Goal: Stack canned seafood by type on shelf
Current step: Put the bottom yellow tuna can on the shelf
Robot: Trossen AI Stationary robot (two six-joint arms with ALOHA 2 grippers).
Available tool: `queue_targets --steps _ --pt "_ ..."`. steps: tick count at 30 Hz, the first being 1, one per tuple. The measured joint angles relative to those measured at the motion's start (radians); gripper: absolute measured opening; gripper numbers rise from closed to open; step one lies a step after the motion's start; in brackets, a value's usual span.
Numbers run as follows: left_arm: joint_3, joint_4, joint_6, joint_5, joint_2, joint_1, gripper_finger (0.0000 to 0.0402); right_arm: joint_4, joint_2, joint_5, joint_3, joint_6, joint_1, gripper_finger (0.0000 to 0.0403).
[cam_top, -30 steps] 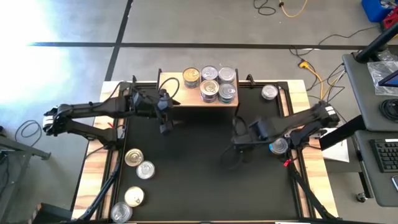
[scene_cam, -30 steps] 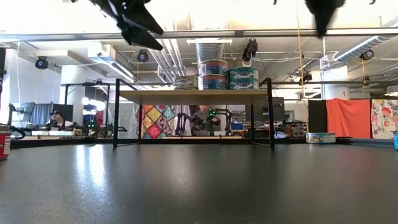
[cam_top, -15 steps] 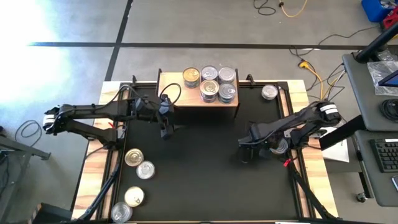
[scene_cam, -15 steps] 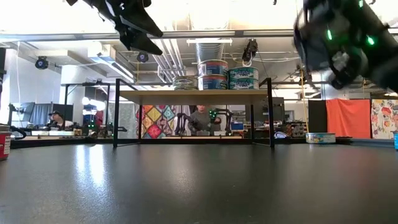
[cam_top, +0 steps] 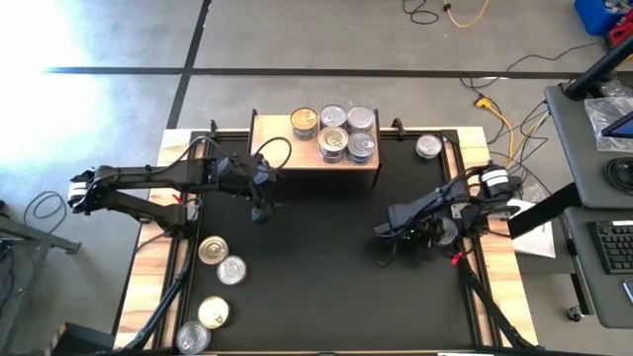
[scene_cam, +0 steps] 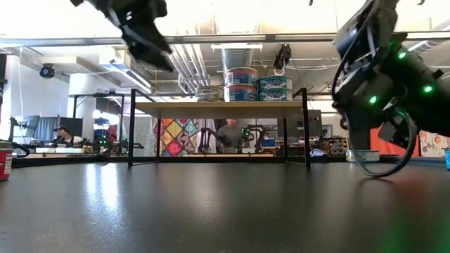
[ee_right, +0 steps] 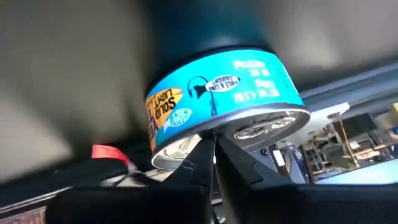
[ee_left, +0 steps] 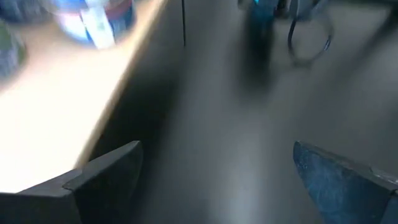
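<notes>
A small wooden shelf [cam_top: 315,146] is seen at the far edge of the black table [cam_top: 316,267]. Five cans are gathered on its right half: a gold-lidded can [cam_top: 304,123] stands furthest left, and four silver-lidded cans [cam_top: 347,133] are clustered beside it. In the low view, one can [scene_cam: 240,76] is seen stacked on another, with a single can to the left and another stack of two to the right.

The left gripper [cam_top: 260,211] is held above the table just in front of the shelf's left end. Its fingers [ee_left: 106,171] are spread apart, and nothing is held between them.

The right gripper [cam_top: 384,233] is positioned near the table's right edge. In the right wrist view its fingers [ee_right: 205,165] are seen pressed together, and a blue-labelled can [ee_right: 221,102] lies just beyond their tips, tipped in that view; whether the tips touch it cannot be told. From above, this can [cam_top: 447,231] is partly hidden by the arm.

Another silver can [cam_top: 427,147] rests at the table's far right corner, apart from the shelf. Four more cans [cam_top: 215,287] are grouped along the near left side, two of them with gold lids.
</notes>
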Motion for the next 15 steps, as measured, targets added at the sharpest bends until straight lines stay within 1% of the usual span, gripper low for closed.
queue_targets --steps 3,6,9,11,13,15 --pt "-0.004 -0.137 0.01 -0.015 -0.008 -0.006 0.04 0.0 0.04 -0.017 0.11 -0.01 0.005 0.0009" --pt "-0.049 -0.198 0.023 -0.051 -0.022 -0.013 0.04 0.033 0.065 -0.01 0.274 -0.01 0.027 0.0009" --pt "-0.119 -0.171 0.019 -0.053 -0.051 -0.025 0.04 0.097 0.076 0.012 0.438 -0.011 0.053 0.0009" --pt "-0.166 -0.135 0.003 -0.052 -0.072 -0.042 0.04 0.071 0.07 0.054 0.514 -0.01 0.077 0.0009" --pt "-0.213 -0.106 -0.011 -0.053 -0.095 -0.065 0.04 0.064 0.049 0.104 0.557 -0.004 0.104 0.0009" --pt "-0.253 -0.049 -0.016 -0.066 -0.121 -0.094 0.04 0.059 0.023 0.14 0.565 0.019 0.128 0.0009"
